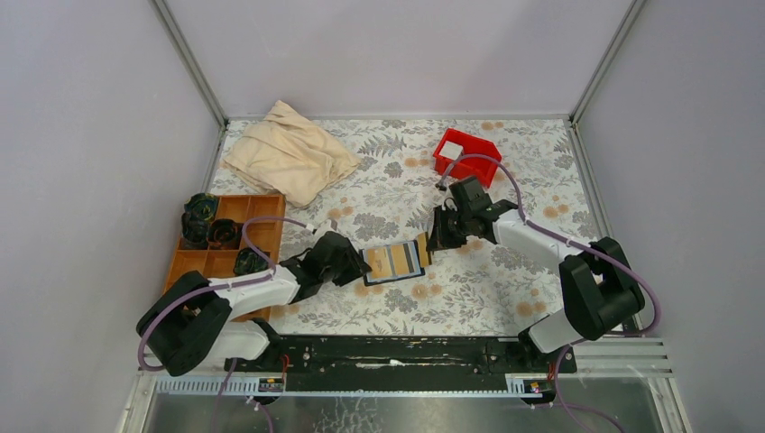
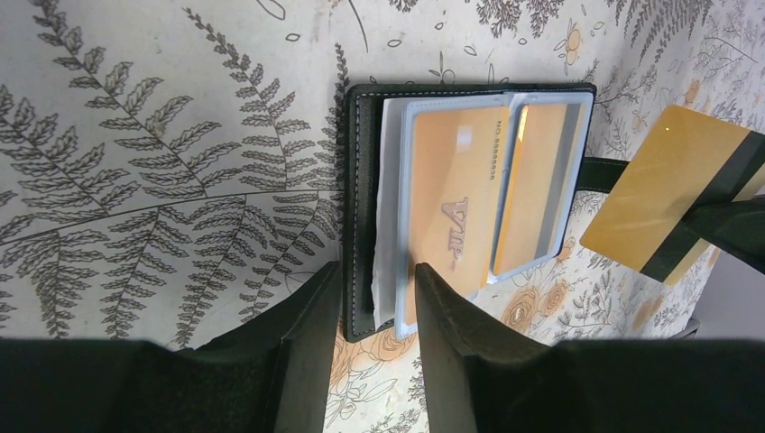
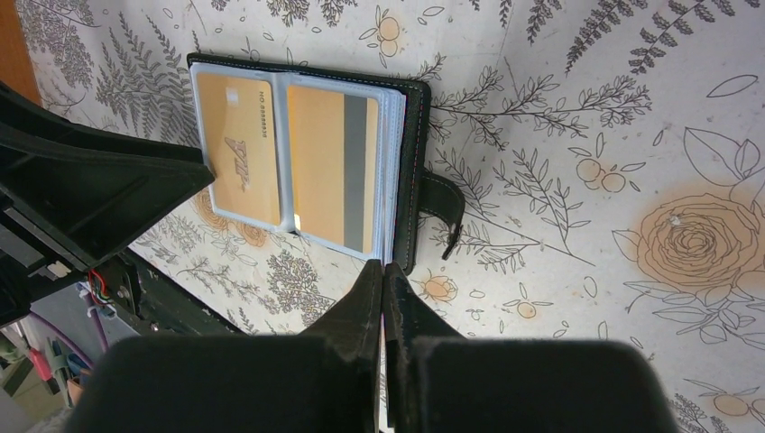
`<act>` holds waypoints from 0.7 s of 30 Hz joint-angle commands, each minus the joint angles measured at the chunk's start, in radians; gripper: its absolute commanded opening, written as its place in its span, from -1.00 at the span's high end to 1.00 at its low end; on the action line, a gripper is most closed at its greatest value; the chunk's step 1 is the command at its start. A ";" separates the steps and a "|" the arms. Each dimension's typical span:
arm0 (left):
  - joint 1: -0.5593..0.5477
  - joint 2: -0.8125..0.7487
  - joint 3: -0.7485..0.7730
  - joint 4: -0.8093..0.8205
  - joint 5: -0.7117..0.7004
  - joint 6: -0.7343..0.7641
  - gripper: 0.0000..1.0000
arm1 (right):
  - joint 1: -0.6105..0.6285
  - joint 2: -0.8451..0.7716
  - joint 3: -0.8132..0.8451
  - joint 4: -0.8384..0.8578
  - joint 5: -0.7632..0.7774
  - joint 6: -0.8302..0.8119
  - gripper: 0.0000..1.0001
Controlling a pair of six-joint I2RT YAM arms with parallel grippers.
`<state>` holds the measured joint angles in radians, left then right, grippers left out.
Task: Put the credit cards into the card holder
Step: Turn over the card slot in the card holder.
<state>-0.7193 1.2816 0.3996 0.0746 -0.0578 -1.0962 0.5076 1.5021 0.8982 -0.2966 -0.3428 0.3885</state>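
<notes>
Over on the left, a brown wooden compartment tray (image 1: 264, 206) sits on the floral-print tabletop (image 1: 469, 289) with a few dark round things (image 1: 200, 207) in its sections. A crumpled cream cloth (image 1: 289, 152) lies behind it.

The left claw (image 2: 374, 284) reaches in from beside the tray to the black leather-like bifold card holder (image 2: 361, 180), which lies spread open and flat near the middle of the tabletop. The claw's jaws stand partly apart. One finger (image 2: 302, 334) sits just off the holder's outer edge and the other rests on the clear plastic sleeves, so nothing I can see is pinched between them.

Two gold credit cards already sit side by side in the clear sleeves. One is a gold card with raised lettering (image 2: 456, 198) and the other is a gold card with a grey stripe (image 3: 329, 167). The holder's small clasp tab (image 3: 444, 203) sticks out on the far side from the left claw.

Just past that side, a third gold plastic card with a dark stripe (image 2: 663, 194) hangs tilted above the tabletop, close to the holder's edge. The right claw (image 3: 383, 271) has it clamped between fully closed fingers. From where I stand I cannot tell whether the card touches the holder.

Further right and towards the back is a small red plastic bin (image 1: 474, 170) with something white inside.
</notes>
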 commanded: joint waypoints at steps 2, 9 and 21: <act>-0.009 0.029 0.034 -0.005 0.004 0.025 0.15 | 0.009 0.012 -0.001 0.049 -0.027 0.007 1.00; -0.008 0.058 0.039 -0.004 0.012 0.028 0.15 | 0.015 0.026 -0.012 0.066 -0.029 0.012 1.00; -0.008 0.060 0.042 -0.020 0.011 0.035 0.16 | 0.016 0.039 -0.033 0.079 -0.007 0.003 1.00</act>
<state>-0.7197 1.3239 0.4301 0.0792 -0.0467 -1.0855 0.5144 1.5318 0.8707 -0.2489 -0.3565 0.3977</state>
